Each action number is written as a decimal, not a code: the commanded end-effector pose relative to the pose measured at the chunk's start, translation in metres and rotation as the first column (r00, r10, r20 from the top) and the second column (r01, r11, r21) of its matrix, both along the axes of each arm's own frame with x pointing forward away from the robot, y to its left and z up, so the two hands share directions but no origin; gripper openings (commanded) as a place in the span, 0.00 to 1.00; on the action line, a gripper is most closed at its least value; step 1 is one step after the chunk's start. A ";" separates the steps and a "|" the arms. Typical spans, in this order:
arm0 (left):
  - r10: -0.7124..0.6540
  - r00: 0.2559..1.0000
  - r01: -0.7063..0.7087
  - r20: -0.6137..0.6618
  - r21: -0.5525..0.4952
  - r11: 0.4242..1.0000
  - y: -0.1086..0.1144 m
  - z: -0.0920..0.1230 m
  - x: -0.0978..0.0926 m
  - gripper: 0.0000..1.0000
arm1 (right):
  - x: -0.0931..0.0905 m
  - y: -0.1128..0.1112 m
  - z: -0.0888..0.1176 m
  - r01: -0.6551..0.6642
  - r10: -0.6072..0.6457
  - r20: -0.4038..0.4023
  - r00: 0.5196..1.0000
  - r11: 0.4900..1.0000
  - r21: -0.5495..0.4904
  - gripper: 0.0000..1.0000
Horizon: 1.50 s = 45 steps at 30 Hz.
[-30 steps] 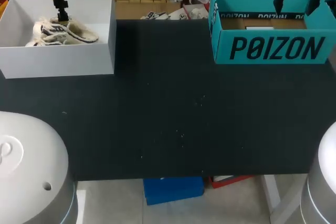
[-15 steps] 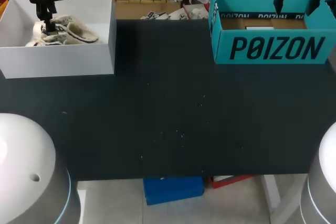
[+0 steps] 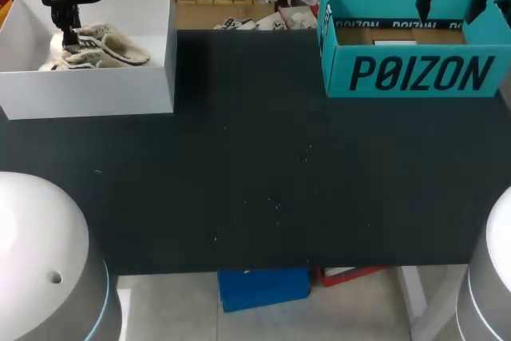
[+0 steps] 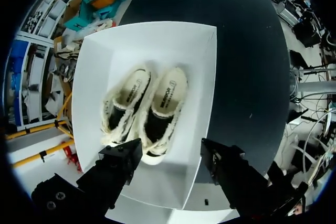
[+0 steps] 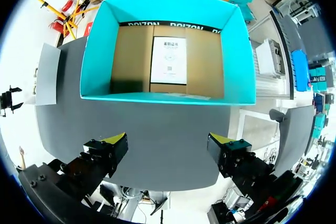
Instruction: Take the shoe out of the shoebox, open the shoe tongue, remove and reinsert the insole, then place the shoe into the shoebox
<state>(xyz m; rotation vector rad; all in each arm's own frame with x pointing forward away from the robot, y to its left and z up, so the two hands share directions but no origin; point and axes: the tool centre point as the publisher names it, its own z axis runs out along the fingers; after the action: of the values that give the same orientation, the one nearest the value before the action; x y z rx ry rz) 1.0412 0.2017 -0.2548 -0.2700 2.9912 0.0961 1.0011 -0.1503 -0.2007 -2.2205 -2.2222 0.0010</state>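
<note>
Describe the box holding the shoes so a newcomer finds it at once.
On the black table, look to the far left corner. An open white box stands there with a pair of cream shoes inside. Its only neighbour, the teal box at far right, holds no shoes.

Bright, even light falls from overhead. The matte dark worktop [image 3: 263, 165] gives almost no glare. The white box [image 3: 88, 93] stands out brightly against it and casts a soft shadow beside its wall. A grey shadow lies on the box floor under the left tool [image 4: 170, 150]. One inner corner of the teal box [image 5: 168, 98] is shaded.
</note>
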 end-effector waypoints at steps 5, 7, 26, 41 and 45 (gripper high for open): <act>-0.007 1.000 0.007 -0.030 0.026 1.000 0.010 -0.031 0.028 0.42 | 0.000 0.000 0.000 0.000 0.000 0.000 1.000 1.000 0.000 1.00; -0.006 0.999 0.007 -0.032 0.027 1.000 0.012 -0.036 0.033 0.45 | 0.000 0.000 0.000 0.000 0.000 0.000 1.000 1.000 0.000 1.00; -0.032 0.995 0.034 -0.095 0.020 0.999 0.021 -0.093 0.074 0.35 | 0.000 0.000 0.000 0.000 0.000 0.000 1.000 1.000 0.000 1.00; -0.081 0.987 0.086 -0.137 0.033 0.996 0.009 -0.125 0.081 0.32 | 0.000 0.000 0.000 0.000 0.000 0.000 1.000 1.000 0.000 1.00; -0.084 0.986 0.090 -0.145 0.036 0.995 0.006 -0.131 0.078 0.25 | 0.000 0.000 0.000 0.000 0.000 0.000 1.000 1.000 0.000 1.00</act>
<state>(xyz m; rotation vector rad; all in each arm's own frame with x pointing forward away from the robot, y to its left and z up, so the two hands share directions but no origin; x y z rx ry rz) 1.1166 0.2090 -0.3810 -0.1348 3.1306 0.1730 1.0011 -0.1502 -0.2007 -2.2206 -2.2223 0.0011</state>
